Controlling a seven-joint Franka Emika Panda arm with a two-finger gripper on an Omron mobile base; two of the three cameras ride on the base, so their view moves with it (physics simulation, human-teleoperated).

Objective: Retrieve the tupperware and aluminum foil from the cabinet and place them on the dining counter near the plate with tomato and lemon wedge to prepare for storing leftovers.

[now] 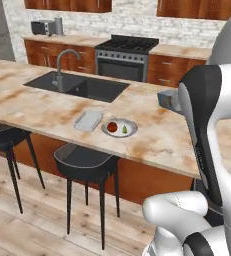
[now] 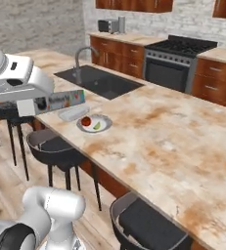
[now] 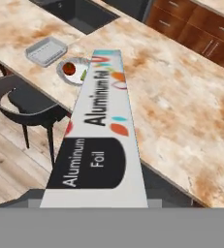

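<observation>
My gripper (image 2: 36, 104) is shut on the aluminum foil (image 2: 60, 101), a long box with a printed label (image 3: 103, 111), held level in the air above the near edge of the dining counter (image 2: 173, 141). The box's end shows beside the arm (image 1: 168, 100). On the counter, the pale grey tupperware (image 1: 88, 120) (image 3: 46, 51) lies just left of the round grey plate (image 1: 132, 131) (image 2: 104, 126). The plate carries the red tomato (image 1: 112, 126) (image 3: 69, 68) and the lemon wedge (image 1: 124, 129) (image 2: 97, 125). In the hand view the far end of the box overlaps the plate's right side. Wooden cabinets are in view.
A dark sink (image 1: 82, 86) with a curved faucet (image 1: 62, 65) is set into the counter behind the plate. Black stools (image 1: 84, 160) (image 2: 148, 224) stand on the wooden floor along the counter's near side. A stove (image 1: 124, 55) stands at the back wall.
</observation>
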